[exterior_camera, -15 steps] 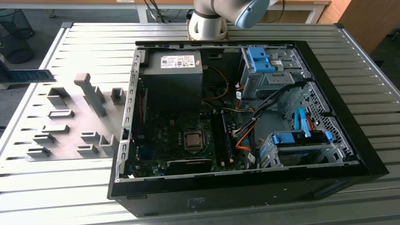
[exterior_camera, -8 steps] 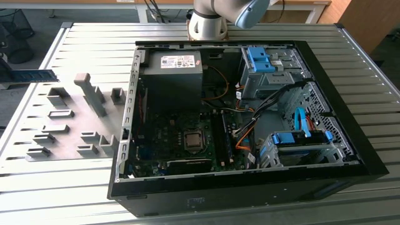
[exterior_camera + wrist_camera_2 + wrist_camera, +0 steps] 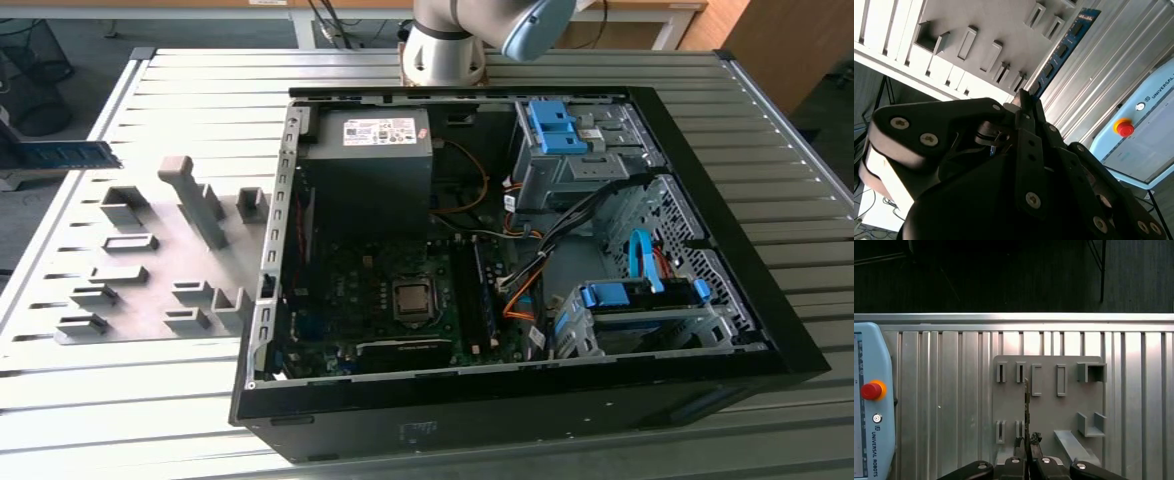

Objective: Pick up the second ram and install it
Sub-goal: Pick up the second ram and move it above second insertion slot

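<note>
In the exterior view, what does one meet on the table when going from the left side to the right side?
Blue memory stick → gray holder plate → open computer case.

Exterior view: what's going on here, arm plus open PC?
The arm's claw is shut on one end of the blue memory stick, holding it by the gray holder plate on the slatted table. In the exterior view the stick is at the far left, apart from the open computer case, so it is picked up but not yet installed.
</note>
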### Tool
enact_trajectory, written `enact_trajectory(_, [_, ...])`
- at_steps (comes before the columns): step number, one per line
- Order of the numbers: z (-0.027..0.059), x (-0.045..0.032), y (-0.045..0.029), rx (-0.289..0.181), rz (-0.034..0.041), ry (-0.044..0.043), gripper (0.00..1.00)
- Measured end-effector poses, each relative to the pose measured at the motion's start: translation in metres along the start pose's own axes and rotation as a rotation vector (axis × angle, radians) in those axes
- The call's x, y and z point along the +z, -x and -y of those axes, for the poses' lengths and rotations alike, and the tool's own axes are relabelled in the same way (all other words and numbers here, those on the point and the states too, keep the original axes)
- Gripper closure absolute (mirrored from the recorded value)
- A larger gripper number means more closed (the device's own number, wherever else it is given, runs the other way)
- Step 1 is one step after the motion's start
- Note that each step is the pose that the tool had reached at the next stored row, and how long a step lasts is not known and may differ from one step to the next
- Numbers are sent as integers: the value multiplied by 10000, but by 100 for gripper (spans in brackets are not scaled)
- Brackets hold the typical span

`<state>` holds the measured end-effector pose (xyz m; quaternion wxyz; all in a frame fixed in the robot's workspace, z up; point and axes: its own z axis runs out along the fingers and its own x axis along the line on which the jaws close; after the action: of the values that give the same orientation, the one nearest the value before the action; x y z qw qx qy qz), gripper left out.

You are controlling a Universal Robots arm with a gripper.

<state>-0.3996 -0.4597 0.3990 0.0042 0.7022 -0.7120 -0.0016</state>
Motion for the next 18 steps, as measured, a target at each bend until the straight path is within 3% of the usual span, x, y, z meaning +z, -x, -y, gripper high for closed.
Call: enact_trajectory(18, [86, -5, 1, 0, -2, 2, 85])
